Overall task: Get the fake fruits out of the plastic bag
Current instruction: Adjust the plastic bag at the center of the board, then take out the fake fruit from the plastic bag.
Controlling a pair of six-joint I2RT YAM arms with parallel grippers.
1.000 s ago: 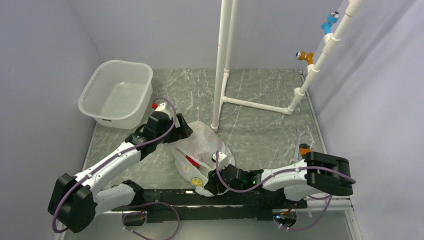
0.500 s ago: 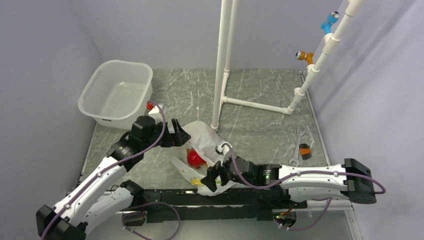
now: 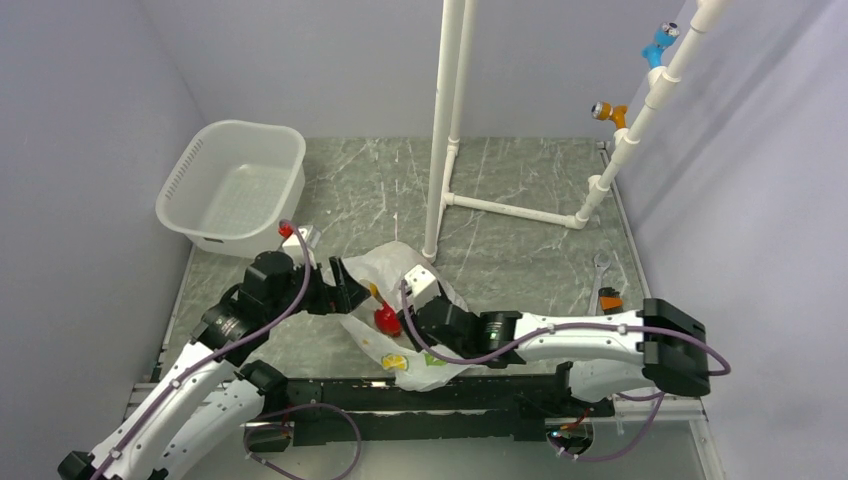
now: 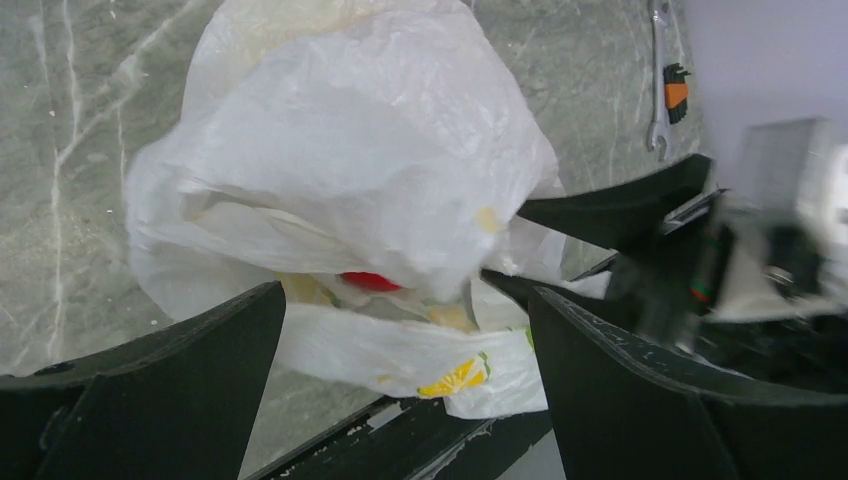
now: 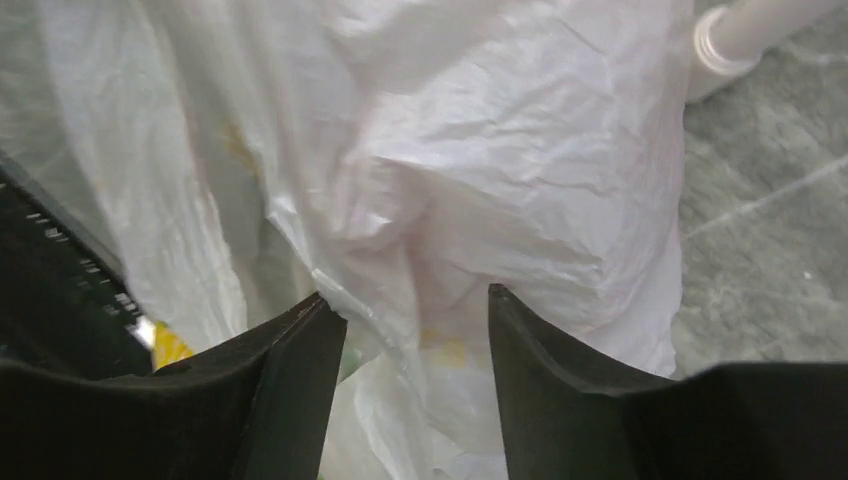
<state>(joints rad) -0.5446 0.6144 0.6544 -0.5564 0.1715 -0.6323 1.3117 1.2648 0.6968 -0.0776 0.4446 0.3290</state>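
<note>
In the top external view, the thin crinkly white plastic bag point(image 3: 395, 262) lies slumped on the marbled grey worktop point(image 3: 520, 260), just on the near side of the tall white pipe upright point(image 3: 443, 130). Its mouth gapes toward the near-left of the upright, so a round red fake fruit point(image 3: 384, 318) shows inside. The left end effector point(image 3: 350, 288) faces that mouth from the left. The right end effector point(image 3: 403, 322) reaches in from the right, probably so that one can steady the film while the other picks. The white perforated tub point(image 3: 255, 128), far left of the upright, holds nothing that can be seen.

In the left wrist view, the left end effector point(image 4: 405, 300) has its fingers spread wide and holds nothing. Between them, a red sliver point(image 4: 368, 281) of fruit peeks from the folds. Other fruits cannot be made out.

In the right wrist view, the right end effector point(image 5: 410, 300) has its fingers apart, astride a fold of bag beside the upright's foot point(image 5: 740, 30). No fruit is visible here.
</note>
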